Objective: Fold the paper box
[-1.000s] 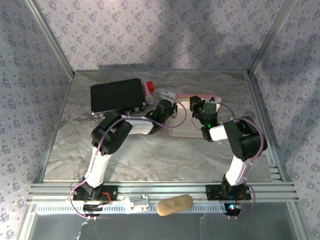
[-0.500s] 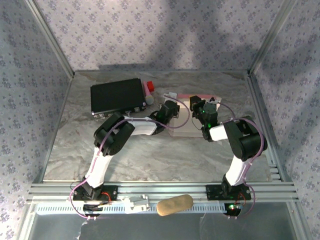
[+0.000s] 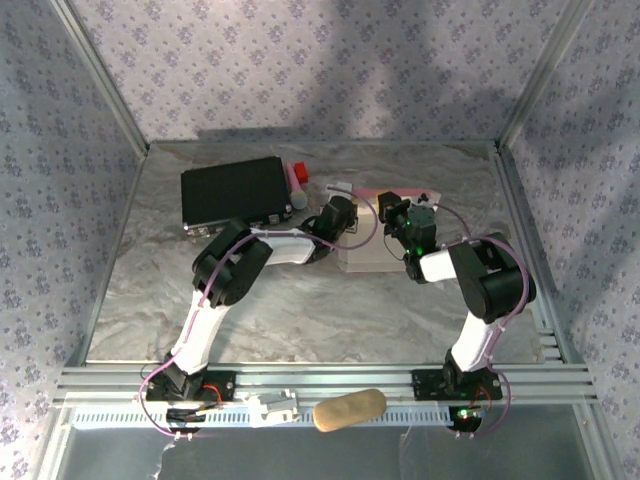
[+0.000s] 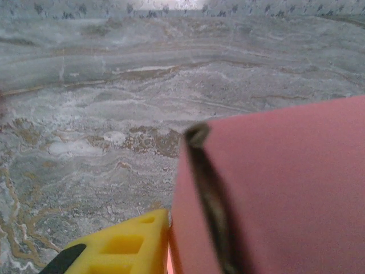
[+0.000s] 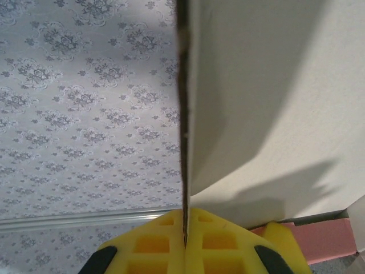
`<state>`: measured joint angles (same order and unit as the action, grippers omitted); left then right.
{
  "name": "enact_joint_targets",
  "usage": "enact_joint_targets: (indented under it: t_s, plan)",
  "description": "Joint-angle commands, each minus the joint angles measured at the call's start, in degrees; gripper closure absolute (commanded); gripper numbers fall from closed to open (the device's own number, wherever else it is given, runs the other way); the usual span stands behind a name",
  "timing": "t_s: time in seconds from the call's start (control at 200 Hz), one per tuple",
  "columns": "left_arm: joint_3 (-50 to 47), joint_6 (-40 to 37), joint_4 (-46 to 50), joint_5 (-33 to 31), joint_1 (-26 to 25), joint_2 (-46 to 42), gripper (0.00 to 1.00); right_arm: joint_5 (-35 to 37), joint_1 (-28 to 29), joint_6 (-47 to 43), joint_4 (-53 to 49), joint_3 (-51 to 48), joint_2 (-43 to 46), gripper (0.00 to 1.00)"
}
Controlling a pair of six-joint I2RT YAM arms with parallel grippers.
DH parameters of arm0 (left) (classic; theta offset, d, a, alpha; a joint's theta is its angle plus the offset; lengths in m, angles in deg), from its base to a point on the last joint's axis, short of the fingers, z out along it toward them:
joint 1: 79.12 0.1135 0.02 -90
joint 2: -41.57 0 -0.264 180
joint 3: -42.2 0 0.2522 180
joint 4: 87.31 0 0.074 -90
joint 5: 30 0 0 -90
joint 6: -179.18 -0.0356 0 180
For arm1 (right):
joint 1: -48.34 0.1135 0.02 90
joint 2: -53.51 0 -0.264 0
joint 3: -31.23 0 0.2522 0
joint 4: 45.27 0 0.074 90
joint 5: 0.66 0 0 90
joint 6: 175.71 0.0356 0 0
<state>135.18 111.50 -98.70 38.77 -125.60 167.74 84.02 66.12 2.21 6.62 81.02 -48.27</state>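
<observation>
The left gripper [image 3: 338, 212] sits at the left edge of the paper box [image 3: 372, 255], which lies at the far middle of the table [image 3: 300, 310], between the two arms. In the left wrist view one yellow finger [image 4: 122, 248] is just beside a pink panel of the box; I cannot tell whether the jaws grip it or stand apart. To the right, the right gripper [image 5: 184, 233] is pinched closed on the thin edge of a flap, holding it upright with its pale face to the right. The next fold likely falls to the left arm, pressing rightward toward that held flap.
</observation>
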Motion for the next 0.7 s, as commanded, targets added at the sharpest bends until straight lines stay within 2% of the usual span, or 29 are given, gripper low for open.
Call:
enact_joint_targets:
  t_s: [0.0,0.145,0.48,0.615,0.695]
  plan:
    - [2.6,1.7,3.5,2.6,0.0,1.8,0.83,-4.5,0.9,0.5,-3.6,-1.3,0.6,1.00]
    - [0.6,2.2,1.9,0.9,-0.2,0.7,1.00,-4.5,1.0,0.5,-3.9,-1.3,0.9,1.00]
    - [2.4,6.4,10.6,-7.6,-1.5,-0.5,1.00,-4.7,1.6,0.5,-7.4,-1.0,2.3,1.00]
    - [-0.5,7.5,10.8,-8.9,-1.6,-3.4,1.00,-4.8,1.5,-1.0,-12.0,-1.3,6.3,0.67]
    - [-2.3,7.3,11.3,-9.3,-1.6,-5.7,1.00,-5.2,1.5,-3.5,-17.5,-0.8,11.0,0.52]
